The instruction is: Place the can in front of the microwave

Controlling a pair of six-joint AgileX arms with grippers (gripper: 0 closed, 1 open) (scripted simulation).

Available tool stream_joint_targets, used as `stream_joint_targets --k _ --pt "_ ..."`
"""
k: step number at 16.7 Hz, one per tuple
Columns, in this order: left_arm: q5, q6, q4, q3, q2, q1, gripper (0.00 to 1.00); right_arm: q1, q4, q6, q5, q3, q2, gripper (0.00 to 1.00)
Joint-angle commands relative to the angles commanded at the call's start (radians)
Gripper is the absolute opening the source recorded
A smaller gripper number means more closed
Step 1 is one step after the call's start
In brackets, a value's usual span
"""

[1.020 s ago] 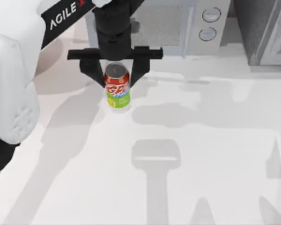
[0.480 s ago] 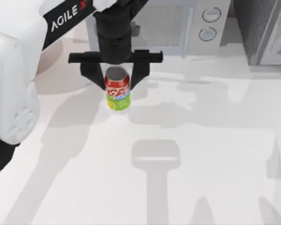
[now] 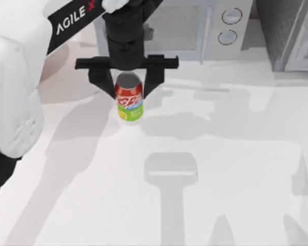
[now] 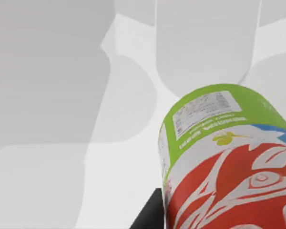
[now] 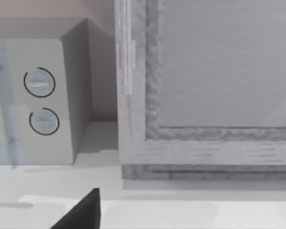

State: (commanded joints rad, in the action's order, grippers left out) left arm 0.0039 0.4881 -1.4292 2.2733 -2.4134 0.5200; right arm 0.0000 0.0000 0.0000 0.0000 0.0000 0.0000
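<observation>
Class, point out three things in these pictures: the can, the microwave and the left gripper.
can (image 3: 129,100), top view, on its red label.
microwave (image 3: 227,37), top view, on its lower knob.
left gripper (image 3: 127,82), top view, midway between its jaws.

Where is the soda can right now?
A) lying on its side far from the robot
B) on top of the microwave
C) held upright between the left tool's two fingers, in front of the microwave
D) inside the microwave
C: in the top view the can is held upright just above the table between the fingers of the left tool, just in front of the microwave.
</observation>
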Motion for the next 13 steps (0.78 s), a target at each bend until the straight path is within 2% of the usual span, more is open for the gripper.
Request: stream_joint_targets --k 6,13 --pt "0.000 0.000 0.000 0.000 0.000 0.000 0.98 0.000 0.000 0.000 0.000 0.000 0.000 1.00" --pt "0.000 0.000 0.000 0.000 0.000 0.000 1.00 0.000 0.000 0.000 0.000 0.000 0.000 1.00"
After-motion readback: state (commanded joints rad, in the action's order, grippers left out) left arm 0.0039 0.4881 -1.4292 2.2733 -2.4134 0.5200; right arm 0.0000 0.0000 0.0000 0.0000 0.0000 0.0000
